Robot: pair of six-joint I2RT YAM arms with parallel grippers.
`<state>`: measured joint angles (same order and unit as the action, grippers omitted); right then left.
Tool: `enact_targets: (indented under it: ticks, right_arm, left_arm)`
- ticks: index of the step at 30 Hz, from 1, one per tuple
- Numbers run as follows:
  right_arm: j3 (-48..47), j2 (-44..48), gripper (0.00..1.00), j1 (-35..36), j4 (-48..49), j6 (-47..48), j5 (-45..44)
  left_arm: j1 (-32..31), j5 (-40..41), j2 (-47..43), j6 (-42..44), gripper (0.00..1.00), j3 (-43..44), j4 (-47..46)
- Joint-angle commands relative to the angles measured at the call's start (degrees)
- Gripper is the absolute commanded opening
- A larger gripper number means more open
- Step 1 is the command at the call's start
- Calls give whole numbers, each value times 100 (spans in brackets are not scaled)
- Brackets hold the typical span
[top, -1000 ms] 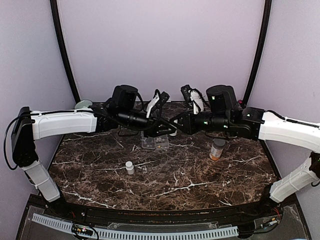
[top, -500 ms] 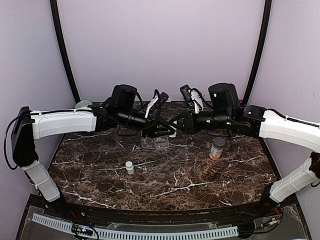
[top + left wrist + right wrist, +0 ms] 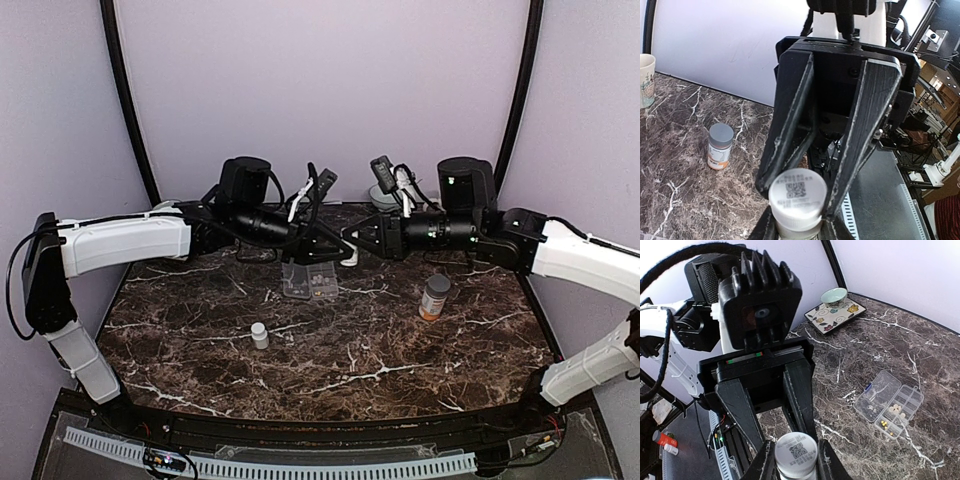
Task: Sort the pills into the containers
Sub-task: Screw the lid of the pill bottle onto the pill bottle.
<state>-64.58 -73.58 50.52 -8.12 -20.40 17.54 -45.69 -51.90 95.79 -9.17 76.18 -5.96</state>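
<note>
Dark marble table (image 3: 400,350) under lilac walls: pale pills (image 3: 896,409) lie in a compartment of the clear pill box (image 3: 308,283), which sits lid-open at mid-table. Above its far right corner the left hand (image 3: 788,442) and right hand (image 3: 800,197) meet, each clamped on one end of a small white bottle (image 3: 348,258). Right of the box stands an orange bottle (image 3: 434,298). Nearer, to the left, stands a second white bottle (image 3: 259,335).
</note>
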Motion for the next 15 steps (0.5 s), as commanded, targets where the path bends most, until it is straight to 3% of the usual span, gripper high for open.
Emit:
enact_targets:
  ticks: [1, 15]
  right_arm:
    - [224, -31, 26, -4, -507, 143, 639]
    - [91, 110, 27, -177, -1132, 472, 1171]
  left_arm:
    - [61, -383, -280, -228, 0, 469, -912]
    - [137, -944, -206, -168, 0, 986, -307]
